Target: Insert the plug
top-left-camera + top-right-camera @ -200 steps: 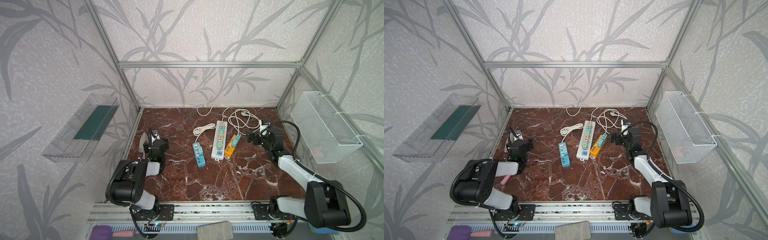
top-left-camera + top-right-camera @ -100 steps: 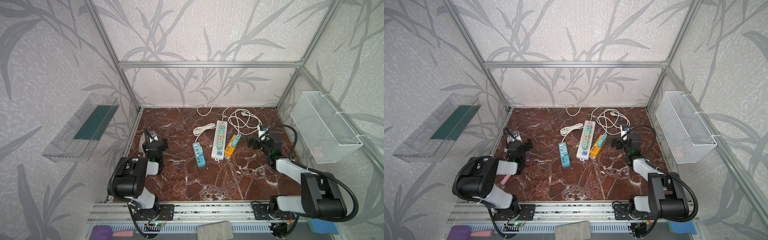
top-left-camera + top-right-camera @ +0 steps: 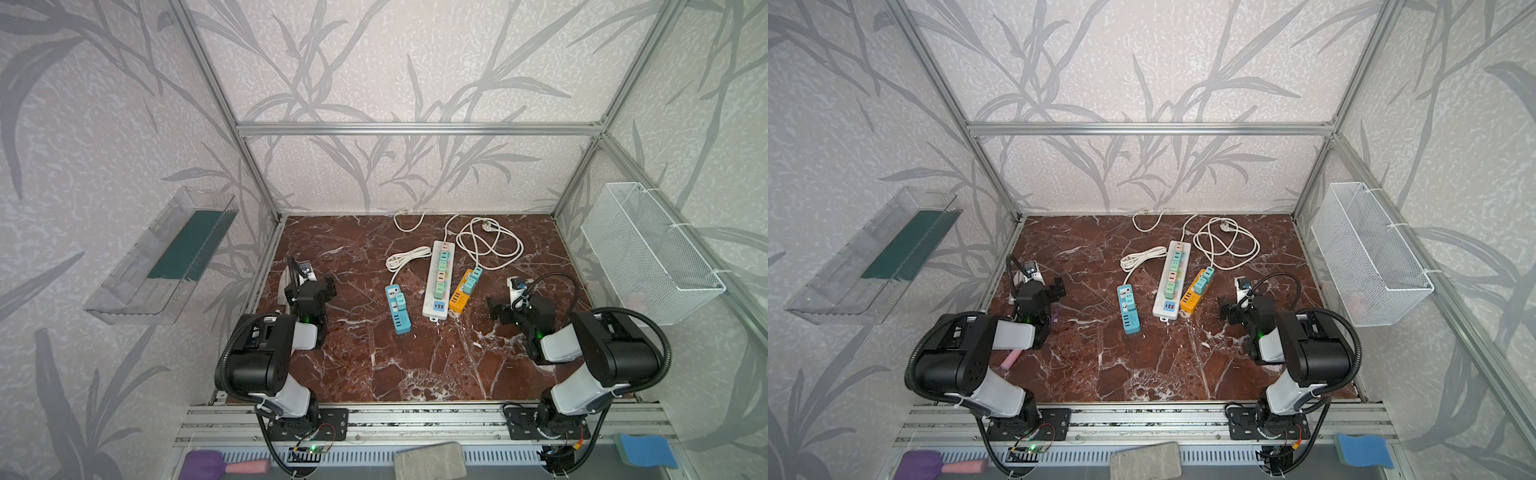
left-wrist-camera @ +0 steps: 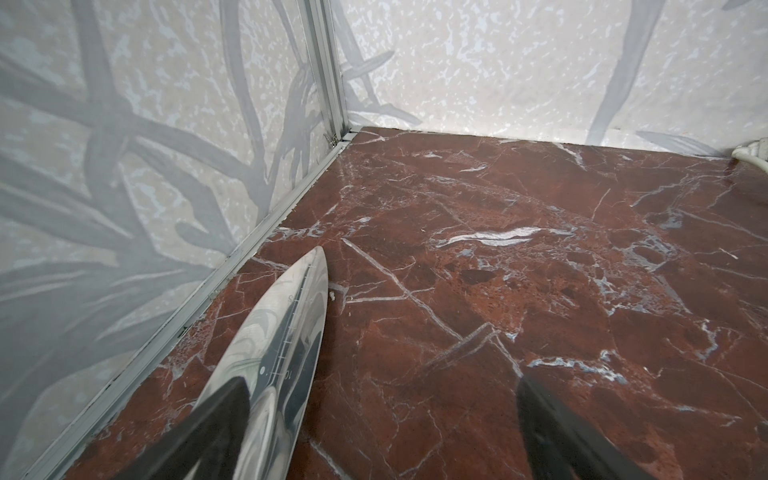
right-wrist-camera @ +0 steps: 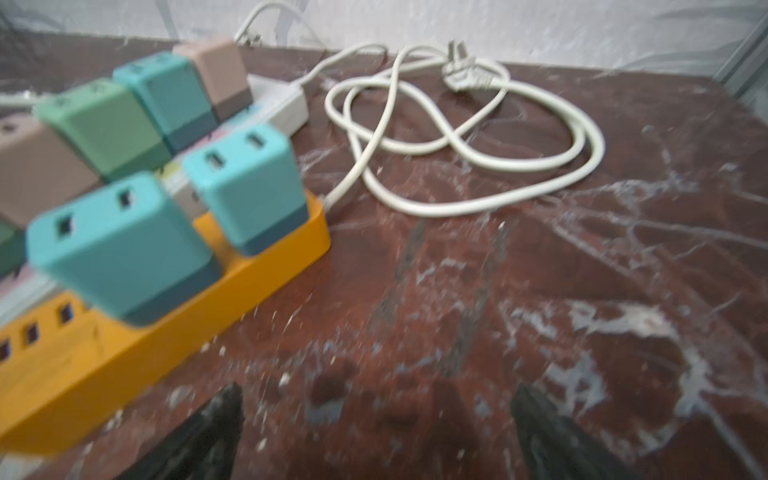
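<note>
Glossy, white-veined red-brown stone finish on worktop (image 3: pixel 415 365). Smooth matt plastic on orange power strip (image 5: pixel 124 345) and teal adapters (image 5: pixel 120 249). Smooth white sheathing on cord (image 5: pixel 449 211). Mirror-polished metal blade (image 4: pixel 282 345). White wire-mesh basket (image 3: pixel 648 253); clear glossy plastic tray (image 3: pixel 124 286); brushed aluminium frame (image 3: pixel 415 129).

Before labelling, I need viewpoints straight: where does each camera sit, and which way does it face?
Top views: high behind the robot, looking down and forward over the marble table; left arm and right arm show whole.
Left wrist: low on the left arm, facing the back left corner; open left gripper shows.
Right wrist: low on the right arm, facing orange power strip and coiled white cable; open right gripper shows.
Shared: strip and cable appear in both top views.
</note>
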Controlling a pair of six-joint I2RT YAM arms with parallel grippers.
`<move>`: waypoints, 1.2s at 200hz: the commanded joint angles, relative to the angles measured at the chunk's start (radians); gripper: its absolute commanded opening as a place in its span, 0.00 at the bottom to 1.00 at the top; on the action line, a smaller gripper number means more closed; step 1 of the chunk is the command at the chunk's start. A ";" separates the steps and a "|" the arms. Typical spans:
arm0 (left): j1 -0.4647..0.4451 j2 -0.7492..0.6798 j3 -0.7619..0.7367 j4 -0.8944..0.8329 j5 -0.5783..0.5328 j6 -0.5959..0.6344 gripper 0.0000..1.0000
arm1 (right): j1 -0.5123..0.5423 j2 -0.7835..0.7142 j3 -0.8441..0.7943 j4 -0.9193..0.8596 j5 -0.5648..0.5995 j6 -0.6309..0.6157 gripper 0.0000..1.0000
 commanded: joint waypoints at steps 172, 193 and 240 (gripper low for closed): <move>-0.001 0.008 -0.001 0.032 0.002 -0.002 0.99 | 0.032 -0.032 0.099 -0.077 0.032 -0.029 0.99; -0.001 0.007 -0.002 0.031 0.002 -0.002 0.99 | 0.032 -0.031 0.099 -0.077 0.031 -0.030 0.99; -0.001 0.007 -0.002 0.032 0.002 -0.002 0.99 | 0.033 -0.032 0.099 -0.076 0.031 -0.030 0.99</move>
